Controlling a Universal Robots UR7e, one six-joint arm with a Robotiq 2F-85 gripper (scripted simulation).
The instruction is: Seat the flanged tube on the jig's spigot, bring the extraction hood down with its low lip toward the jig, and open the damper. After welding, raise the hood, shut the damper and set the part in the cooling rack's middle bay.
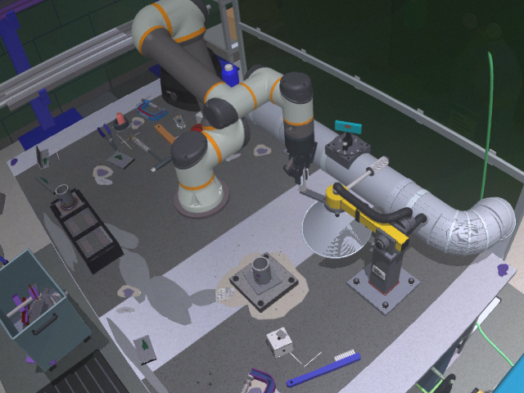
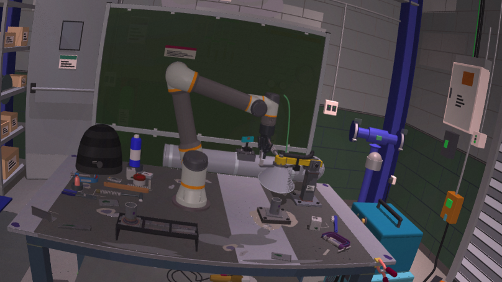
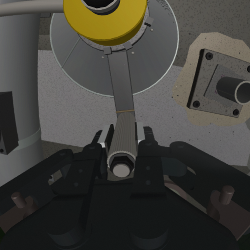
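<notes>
My gripper [image 1: 302,181] [image 2: 262,156] [image 3: 122,139] is closed around the ribbed handle [image 3: 122,139] of the extraction hood, which sticks out from the hood's yellow collar [image 1: 334,195] [image 3: 104,21]. The grey cone hood [image 1: 334,230] [image 2: 277,182] [image 3: 114,57] hangs from the yellow arm above and behind the jig [image 1: 263,279] [image 2: 274,212] [image 3: 223,95], whose grey spigot stands bare. The flanged tube [image 1: 64,195] [image 2: 130,212] stands in the end bay of the black cooling rack [image 1: 86,230] [image 2: 158,228] at the table's left. The damper box with its teal lever [image 1: 348,127] [image 2: 247,140] sits on the duct.
The big grey duct [image 1: 381,199] [image 3: 17,74] runs close behind my gripper, and the hood arm's post [image 1: 383,270] [image 2: 308,186] stands to the right. Loose tools lie at the table's back left, and a small box [image 1: 279,342], brush [image 1: 324,368] and clamp lie near the front edge.
</notes>
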